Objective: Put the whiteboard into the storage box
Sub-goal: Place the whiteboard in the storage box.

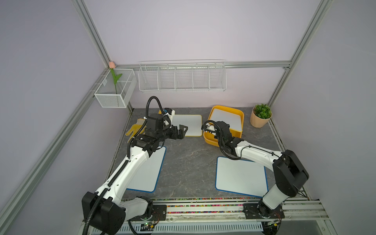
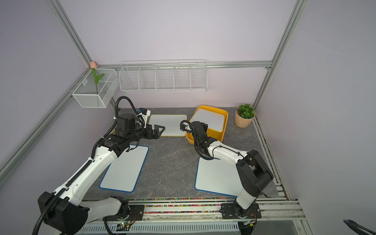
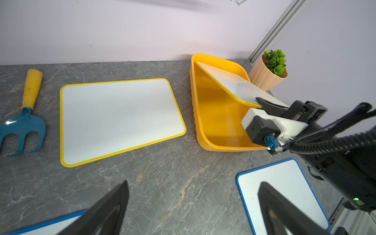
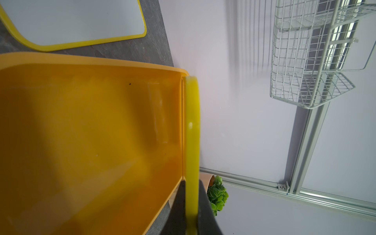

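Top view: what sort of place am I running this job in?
Most likely a purpose-built robot test cell, not a lived-in room: plain lilac panels held in an aluminium frame, a mounting rail along the front of the tabletop, and tidy props such as the wire rack and potted plant.

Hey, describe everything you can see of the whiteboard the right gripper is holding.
The whiteboard is a thin, rigid-looking rectangular panel with a glossy white face, a yellow rim and rounded corners. It slopes over the storage box: its far end is down at the box's far wall, its near end raised. The right gripper has its jaws shut on that near edge. Nothing else but the box visibly touches it.
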You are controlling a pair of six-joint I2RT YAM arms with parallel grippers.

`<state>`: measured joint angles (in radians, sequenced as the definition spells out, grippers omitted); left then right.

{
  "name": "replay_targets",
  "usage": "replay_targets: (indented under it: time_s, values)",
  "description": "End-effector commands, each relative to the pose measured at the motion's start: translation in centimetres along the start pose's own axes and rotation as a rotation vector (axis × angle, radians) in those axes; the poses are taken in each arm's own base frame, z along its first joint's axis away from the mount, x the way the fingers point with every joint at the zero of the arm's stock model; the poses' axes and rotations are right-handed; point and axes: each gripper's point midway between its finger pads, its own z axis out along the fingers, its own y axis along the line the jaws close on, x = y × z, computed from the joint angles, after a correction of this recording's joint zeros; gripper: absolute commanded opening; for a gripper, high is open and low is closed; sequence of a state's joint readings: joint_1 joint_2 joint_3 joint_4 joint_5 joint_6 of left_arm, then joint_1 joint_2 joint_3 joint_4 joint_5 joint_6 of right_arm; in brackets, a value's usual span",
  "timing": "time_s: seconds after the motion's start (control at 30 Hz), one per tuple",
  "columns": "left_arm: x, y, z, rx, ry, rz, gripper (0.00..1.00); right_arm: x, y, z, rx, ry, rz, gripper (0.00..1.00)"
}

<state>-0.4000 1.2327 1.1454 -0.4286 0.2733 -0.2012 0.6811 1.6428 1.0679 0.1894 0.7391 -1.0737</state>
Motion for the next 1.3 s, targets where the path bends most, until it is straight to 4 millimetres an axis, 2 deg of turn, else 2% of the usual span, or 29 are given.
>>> replay_targets:
  time_s: [0.0, 0.37, 0.87, 1.03, 1.27]
  values:
    - [0.2, 0.1, 0.3, -0.002, 0.001, 0.001, 1.00, 0.3, -2.4, -0.9, 0.067, -0.003, 0.037, 0.06]
    - [0.6, 0.6, 0.5, -0.024, 0.007, -0.006, 1.00, 0.1, -0.5, 0.2, 0.027, -0.015, 0.018, 0.06]
    - [0.8, 0.9, 0.5, -0.022, 0.003, -0.032, 1.00, 0.8, 2.2, 2.1, -0.040, 0.004, 0.020, 0.11]
    - [0.6, 0.9, 0.5, -0.013, -0.004, -0.042, 1.00, 1.2, 3.1, 2.6, -0.069, 0.011, 0.031, 0.20]
    - [0.8, 0.8, 0.7, 0.003, -0.003, -0.058, 1.00, 1.6, 4.7, 2.6, -0.124, 0.020, 0.059, 0.43]
